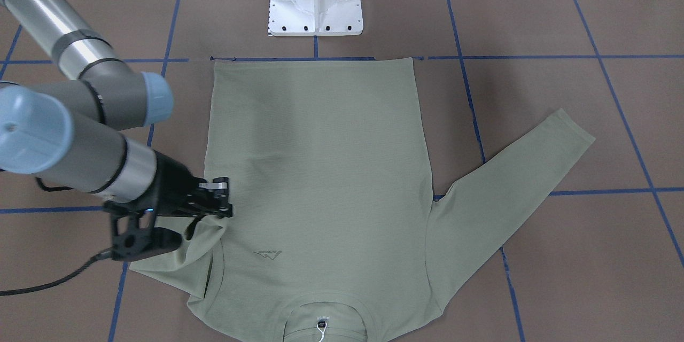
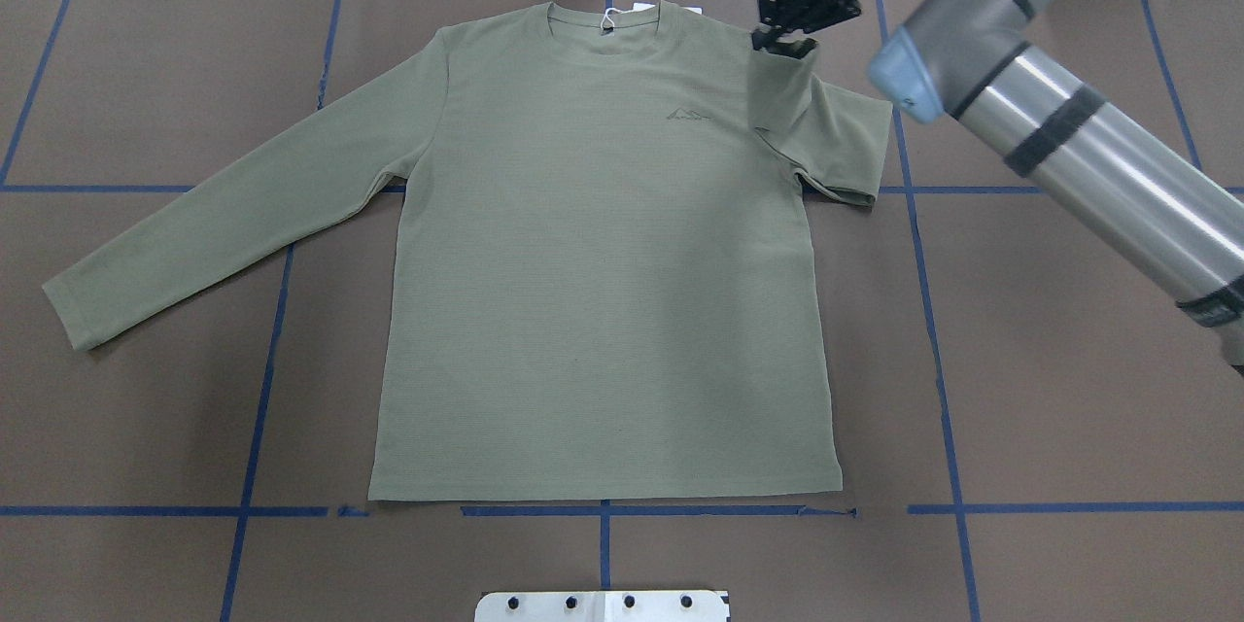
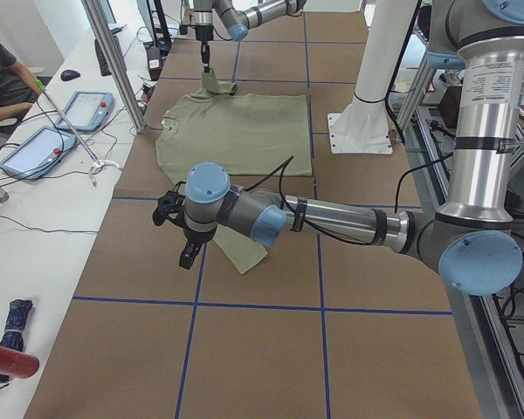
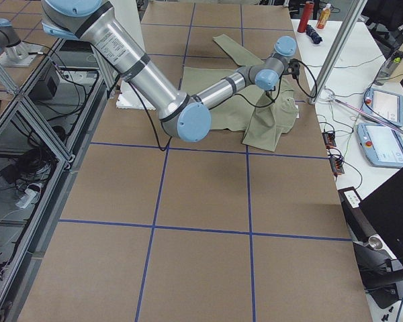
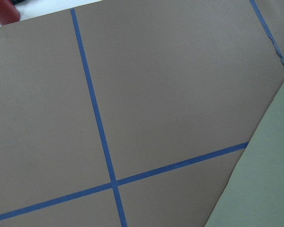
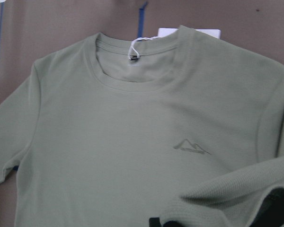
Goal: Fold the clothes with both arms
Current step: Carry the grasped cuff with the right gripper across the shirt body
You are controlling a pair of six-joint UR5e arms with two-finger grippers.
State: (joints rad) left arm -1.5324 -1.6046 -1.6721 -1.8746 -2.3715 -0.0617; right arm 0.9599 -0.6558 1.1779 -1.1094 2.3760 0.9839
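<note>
**Shirt (image 2: 603,262) flat on the desk (image 2: 1069,360), one sleeve pinched and raised**

The sage-green knit lies front up and spread smooth. Its collar (image 2: 607,19) and hang tag (image 2: 609,17) are on the side away from the robot, and its hem runs along a blue tape line (image 2: 603,510) near the white pedestal (image 1: 315,0).

The sleeve on the robot's right (image 2: 826,136) is doubled back on itself. The right fingers (image 1: 223,210) are clenched on a bunch of its cloth just beside the shoulder, holding it clear of the desk. The right wrist view shows ribbed fabric gathered at the bottom edge, with the chest logo (image 6: 191,146) beyond it.

The other sleeve (image 2: 233,204) lies straight out at a slant, untouched. The left fingers (image 3: 189,253) hang near its cuff, apart from the cloth. They appear only in the side view, and they are parted wide.

The shirt looks light, limp and a little stretchy. It will probably sag from any single hold and drag the body with it if pulled sideways. Good places to take hold would be the cuffs, the shoulder seams and the hem corners, pinching both layers together so that the back does not lag behind. The main risks are a crooked crease and the loose tag slipping under a fold.
</note>
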